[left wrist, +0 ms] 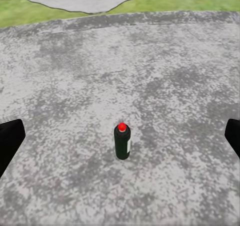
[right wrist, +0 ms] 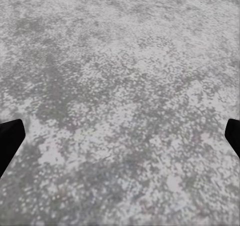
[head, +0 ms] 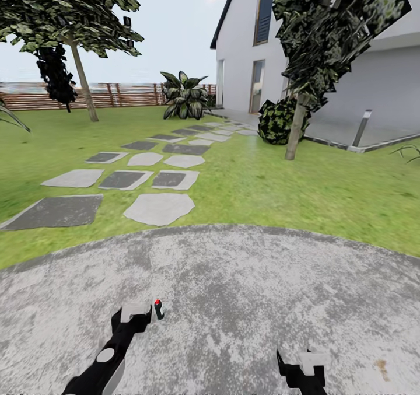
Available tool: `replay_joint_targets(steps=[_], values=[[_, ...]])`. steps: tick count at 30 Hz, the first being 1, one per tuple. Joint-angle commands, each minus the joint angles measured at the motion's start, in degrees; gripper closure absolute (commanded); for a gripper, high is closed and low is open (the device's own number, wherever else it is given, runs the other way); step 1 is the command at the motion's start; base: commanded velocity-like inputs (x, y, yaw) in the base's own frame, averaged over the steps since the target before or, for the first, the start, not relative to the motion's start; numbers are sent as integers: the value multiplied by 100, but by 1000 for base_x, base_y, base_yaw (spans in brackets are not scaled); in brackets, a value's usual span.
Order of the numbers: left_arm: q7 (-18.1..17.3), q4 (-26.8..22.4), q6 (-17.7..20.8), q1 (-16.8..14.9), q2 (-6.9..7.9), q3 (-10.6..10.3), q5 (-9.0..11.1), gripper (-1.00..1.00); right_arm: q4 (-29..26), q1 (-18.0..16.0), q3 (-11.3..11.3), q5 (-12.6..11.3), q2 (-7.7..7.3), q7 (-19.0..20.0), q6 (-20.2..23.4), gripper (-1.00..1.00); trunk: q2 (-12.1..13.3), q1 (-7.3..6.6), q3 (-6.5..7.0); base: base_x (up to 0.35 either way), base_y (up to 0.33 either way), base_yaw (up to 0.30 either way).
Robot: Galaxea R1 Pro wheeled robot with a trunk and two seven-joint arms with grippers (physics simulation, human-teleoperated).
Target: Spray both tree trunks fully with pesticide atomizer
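A small dark green-black pesticide atomizer (left wrist: 122,142) with a red top stands upright on the floor (head: 245,301), a mottled grey paved patch edged by grass. In the head view the bottle sits just beside the tip of the left gripper (head: 135,311), not touching it. In the left wrist view it stands centred between the 2 dark fingers (left wrist: 10,141) at the frame's sides, so the jaws are wide apart and hold nothing. The right gripper (head: 312,360) hangs low over bare paving, well apart from the bottle; its 2 fingers (right wrist: 9,138) also sit far apart in the right wrist view, jaws wide and holding nothing. Beyond the paving, grey stepping stones (head: 158,208) lead across the lawn toward a white house (head: 245,51). 1 tree (head: 70,16) stands far off near a red-brown slat fence (head: 128,94), and a second tree (head: 326,27) rises nearer the house, its pale trunk (head: 296,128) bare of any visible spray. As a judgement, the task is at its very start: the bottle is not yet picked up, and both trunks are left to spray.
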Motion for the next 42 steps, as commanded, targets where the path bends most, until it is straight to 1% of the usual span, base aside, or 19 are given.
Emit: replay_joint_targets(steps=[1, 32, 42], values=[[0, 2, 0, 0, -2, 2, 0, -100, 0, 0, 0, 1, 0, 0, 0, -100, -42, 23, -28, 0, 0, 0], [0, 4, 0, -9, -5, 6, 0, -100, 10, 0, 0, 7, 0, 0, 0, -100, -1285, 703, -866, 0, 0, 0], [0, 4, 0, -10, -5, 6, 0, -100, 3, 0, 0, 7, 0, 0, 0, -100, -1686, 923, -1137, 0, 0, -68]])
